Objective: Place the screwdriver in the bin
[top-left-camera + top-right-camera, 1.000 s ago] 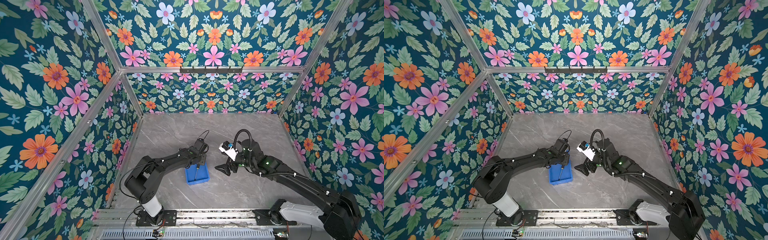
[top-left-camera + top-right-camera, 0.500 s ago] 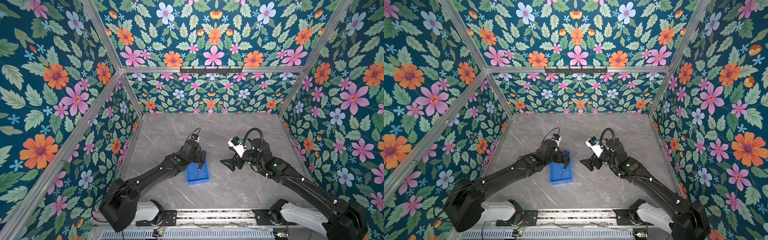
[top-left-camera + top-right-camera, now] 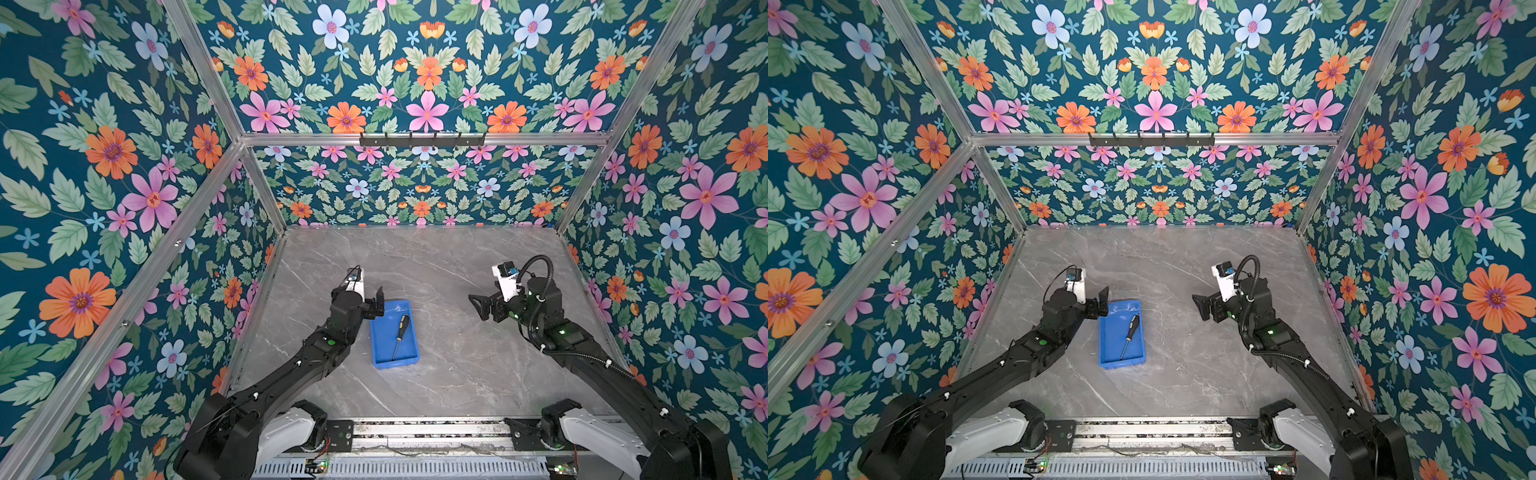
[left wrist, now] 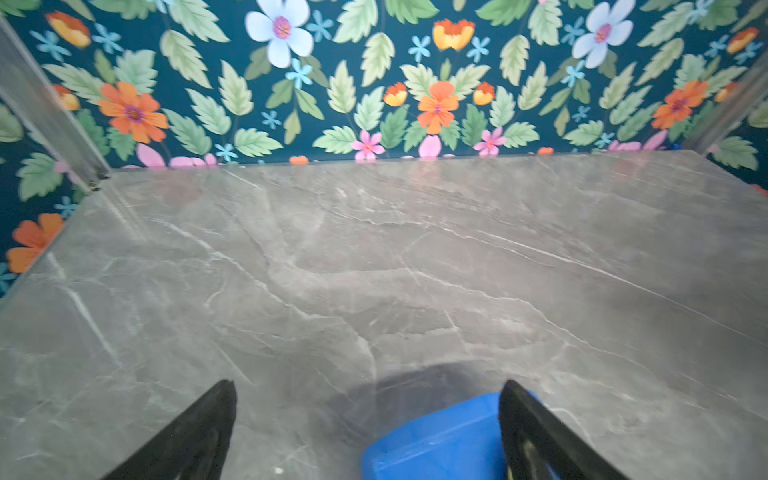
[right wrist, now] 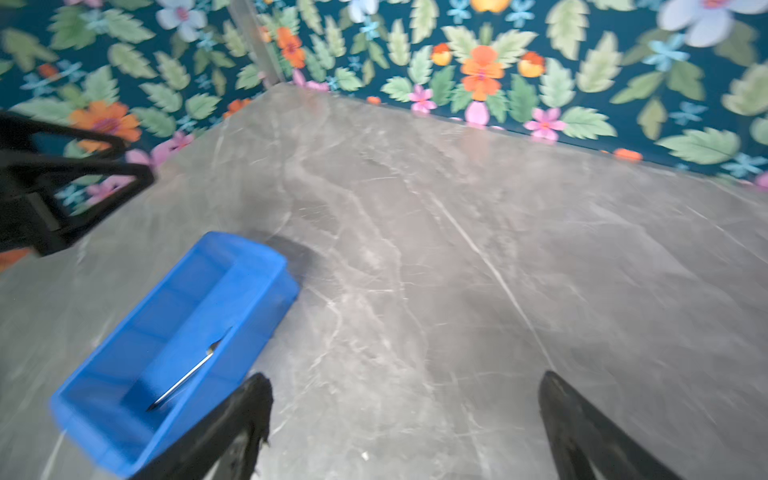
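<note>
The screwdriver (image 3: 401, 332) (image 3: 1129, 336), with a black handle and thin shaft, lies free on the floor of the blue bin (image 3: 384, 347) (image 3: 1111, 343), mid-table in both top views. My left gripper (image 3: 376, 306) (image 3: 1100, 303) hovers open and empty just beyond the bin's far left corner. In the left wrist view the left gripper (image 4: 368, 386) has a corner of the bin (image 4: 436, 440) below its wide jaws. My right gripper (image 3: 478, 306) (image 3: 1200, 305) (image 5: 405, 378) hangs open and empty to the right of the bin (image 5: 195, 299), where the screwdriver's shaft (image 5: 183, 380) shows.
The grey marble table (image 3: 436, 266) is walled by floral panels on three sides, with aluminium posts at the corners. A rail with both arm bases (image 3: 415, 432) runs along the near edge. The left gripper (image 5: 62, 174) shows beyond the bin in the right wrist view.
My left gripper opened over the bin, left the screwdriver lying inside, and drew back to the bin's far left corner. My right arm pulled away to the right.
</note>
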Controlling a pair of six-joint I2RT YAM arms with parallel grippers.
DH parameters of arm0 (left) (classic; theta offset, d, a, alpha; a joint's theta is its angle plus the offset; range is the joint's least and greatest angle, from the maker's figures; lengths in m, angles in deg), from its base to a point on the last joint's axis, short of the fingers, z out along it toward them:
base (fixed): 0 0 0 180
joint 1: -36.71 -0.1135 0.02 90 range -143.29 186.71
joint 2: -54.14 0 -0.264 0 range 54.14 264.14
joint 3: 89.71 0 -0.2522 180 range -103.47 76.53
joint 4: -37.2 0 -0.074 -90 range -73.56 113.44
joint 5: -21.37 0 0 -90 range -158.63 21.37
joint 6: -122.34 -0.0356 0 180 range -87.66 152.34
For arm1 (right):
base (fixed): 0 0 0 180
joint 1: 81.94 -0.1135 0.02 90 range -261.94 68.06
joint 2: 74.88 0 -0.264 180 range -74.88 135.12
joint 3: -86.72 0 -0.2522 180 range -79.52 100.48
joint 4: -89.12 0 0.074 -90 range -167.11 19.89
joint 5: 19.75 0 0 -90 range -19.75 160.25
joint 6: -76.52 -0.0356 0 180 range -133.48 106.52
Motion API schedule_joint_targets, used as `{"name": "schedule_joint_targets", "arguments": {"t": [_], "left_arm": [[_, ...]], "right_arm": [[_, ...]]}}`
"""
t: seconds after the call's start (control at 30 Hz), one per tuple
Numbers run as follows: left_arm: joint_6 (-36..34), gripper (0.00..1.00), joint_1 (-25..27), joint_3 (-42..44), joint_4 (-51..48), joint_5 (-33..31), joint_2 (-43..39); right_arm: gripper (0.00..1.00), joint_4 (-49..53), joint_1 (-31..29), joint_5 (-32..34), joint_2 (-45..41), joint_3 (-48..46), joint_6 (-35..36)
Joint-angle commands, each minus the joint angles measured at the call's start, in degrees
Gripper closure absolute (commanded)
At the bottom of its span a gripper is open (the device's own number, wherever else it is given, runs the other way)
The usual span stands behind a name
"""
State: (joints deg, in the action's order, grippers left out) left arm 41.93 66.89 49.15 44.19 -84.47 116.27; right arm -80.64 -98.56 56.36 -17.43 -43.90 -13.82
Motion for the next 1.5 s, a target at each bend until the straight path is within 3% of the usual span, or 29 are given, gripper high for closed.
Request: {"name": "schedule_joint_targets", "arguments": {"t": [0.0,0.2,0.37,0.57,0.83,1.0,1.07,1.27,1.47], "left_arm": [[-4.4,0.01,-3.3,4.0,9.7,-0.8,-1.8],[-11.9,0.01,-8.2,13.0,16.2,-8.4,-6.2],[-13.0,0.01,-14.0,21.6,27.9,-6.1,-6.5],[-13.0,0.01,-19.2,25.4,44.0,0.9,3.0],[-13.1,0.01,-22.6,21.7,61.7,2.3,20.1],[-13.3,0.01,-24.7,18.0,63.5,6.4,28.8],[-13.5,0.01,-25.1,17.3,65.4,6.6,31.7],[-10.6,0.01,-28.6,11.3,50.1,13.3,30.0],[-9.6,0.0,-30.1,10.8,50.7,14.4,30.5]], "right_arm": [[0.01,-6.0,3.9,6.6,-0.6,-2.8,-3.7],[0.01,-13.8,9.2,18.9,-3.1,-11.3,-4.7],[0.01,-18.1,12.2,23.1,-0.4,-14.6,-5.0],[0.01,-33.0,12.3,26.3,10.5,-17.3,-2.7],[0.01,-47.7,13.8,26.0,22.2,-19.2,-1.9],[0.01,-52.4,16.9,22.6,25.1,-20.5,-4.5],[0.01,-49.6,17.4,21.6,24.5,-19.6,-4.8],[0.01,-47.6,17.5,21.3,24.8,-18.3,-4.7],[0.01,-47.7,17.5,21.3,24.9,-18.4,-4.7]]}}
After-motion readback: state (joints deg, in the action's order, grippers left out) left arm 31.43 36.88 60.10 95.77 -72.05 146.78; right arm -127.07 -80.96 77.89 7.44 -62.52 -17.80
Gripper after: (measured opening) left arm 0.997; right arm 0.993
